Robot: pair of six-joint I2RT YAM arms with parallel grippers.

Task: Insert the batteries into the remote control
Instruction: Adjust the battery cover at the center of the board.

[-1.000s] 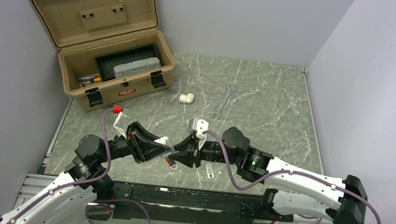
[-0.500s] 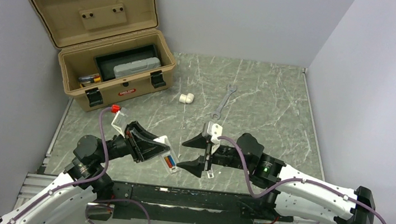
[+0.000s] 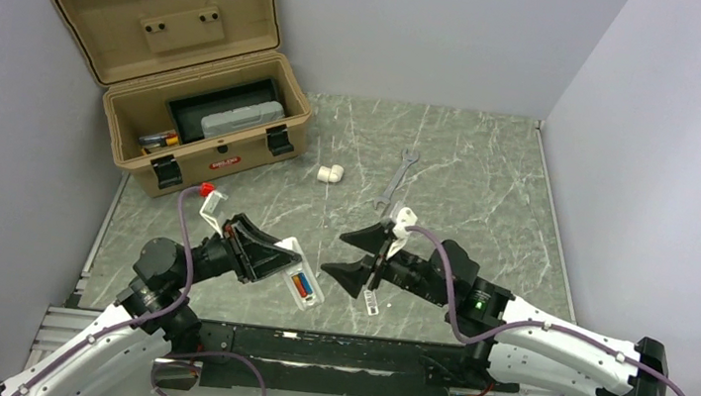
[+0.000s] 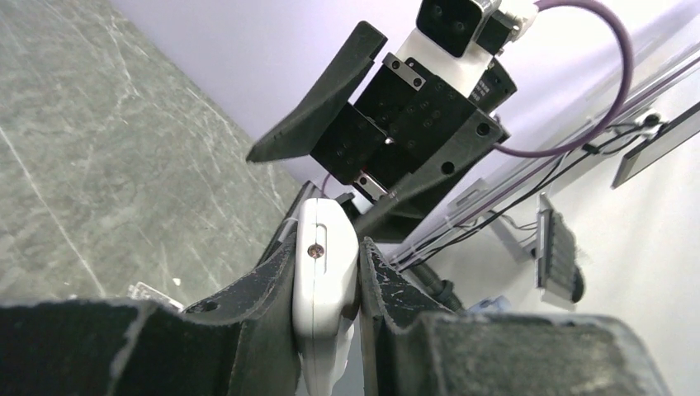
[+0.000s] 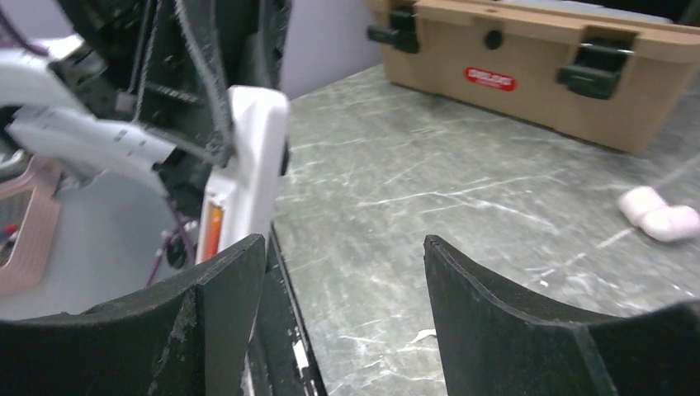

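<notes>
Remote control clamped edge-on between fingers of left gripper, held above near-left part of table, free end poking out to the right past fingertips. Recess side up in top view, batteries seated inside, orange-red casing showing. Left wrist view: white body squeezed by both pads, small screw visible on its narrow edge. Right gripper spread wide, grasping nothing, just right of remote control, not touching it. Right wrist view: remote control upright beyond finger at left of view, roughly in line with that finger rather than in the gap, orange sliver at its lower edge. Tan toolbox open at far left. White pipe elbow and silver wrench lying on table farther out, well apart from both grippers.
</notes>
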